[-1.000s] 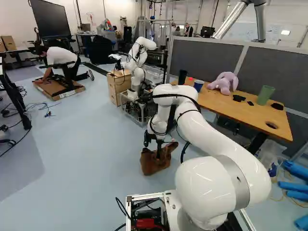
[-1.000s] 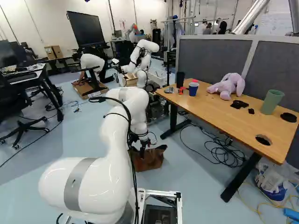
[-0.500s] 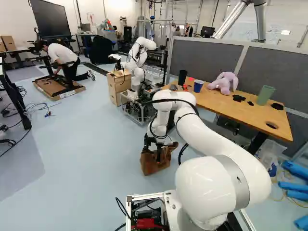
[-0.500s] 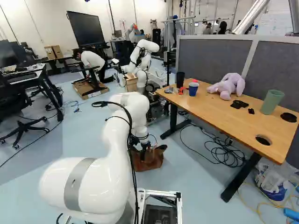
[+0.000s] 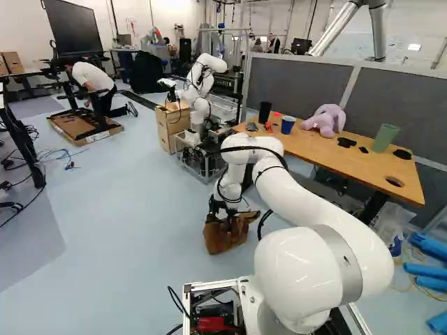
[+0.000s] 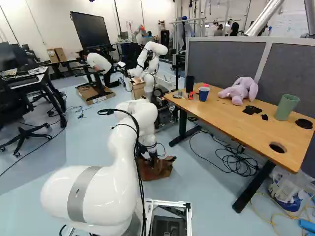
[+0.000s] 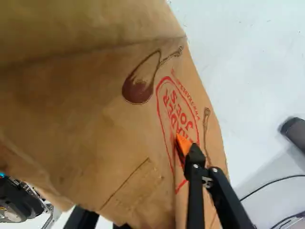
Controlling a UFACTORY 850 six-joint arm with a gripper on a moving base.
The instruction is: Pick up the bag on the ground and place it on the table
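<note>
Just below the middle of the left base view, a little left of centre, the gripper [image 5: 226, 218] is low at the mouth of the brown paper bag [image 5: 225, 239], and in the wrist view a part of it touches the paper. Whether it is wide or narrow, I cannot tell, because the paper hides one side of it. The bag is on the floor [image 5: 133, 209], somewhat crumpled; in the right base view it lies in the lower middle, to the left of the table [image 6: 224, 115]. The arm [image 5: 307, 188] reaches down to it from the lower right of the left base view. I judge that the step in hand is the taking of the bag, so the lift and the placing remain to be done. The next move asks for a firm hold on the paper, and then a rise straight up, slow enough to show whether the bag follows. If only a thin edge is caught, it could tear or slip out. After this, the bag must go higher than the tabletop before it travels to the right. There, in the right base view, the black cup [image 6: 189, 83] and the blue cup [image 6: 203, 94] stand at the far left end, the purple soft toy [image 6: 239, 91] sits near the divider [image 6: 224, 61], and the green cup [image 6: 286, 107] is farther right; the bag should come down without pushing them.
</note>
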